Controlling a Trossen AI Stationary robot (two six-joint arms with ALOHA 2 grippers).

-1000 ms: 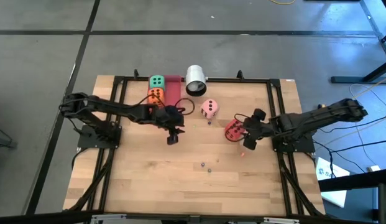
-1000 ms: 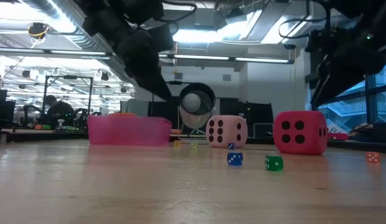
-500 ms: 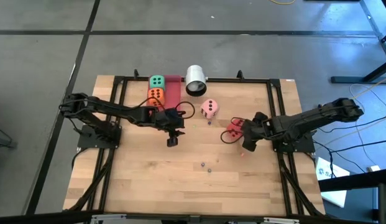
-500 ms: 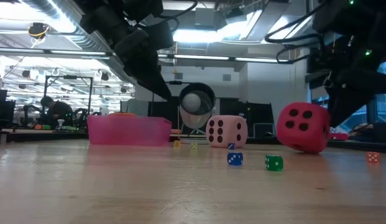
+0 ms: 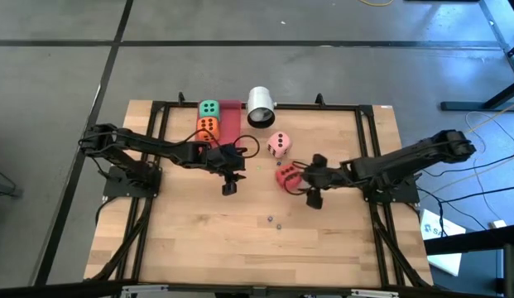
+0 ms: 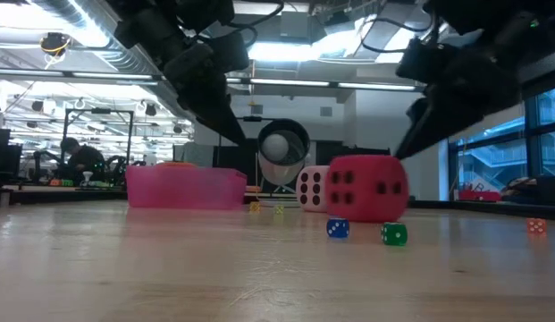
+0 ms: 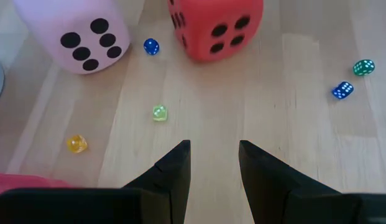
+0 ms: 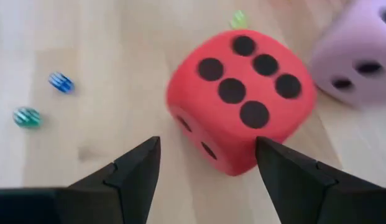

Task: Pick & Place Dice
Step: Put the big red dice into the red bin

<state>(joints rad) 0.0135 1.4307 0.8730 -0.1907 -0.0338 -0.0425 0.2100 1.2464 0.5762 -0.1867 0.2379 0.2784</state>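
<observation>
High view: red die (image 5: 285, 175) has rolled toward pink die (image 5: 279, 144); both grippers' jaws parted, empty.

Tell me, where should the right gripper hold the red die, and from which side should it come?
Grip the red die across two opposite flat faces, coming from above. It sits flat; the open right gripper hangs above it, and the pink die crowds one side.

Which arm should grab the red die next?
Right. Its open tool sits right beside the red die, fingers aimed at it. The left tool hangs farther off, also open and empty.
</observation>
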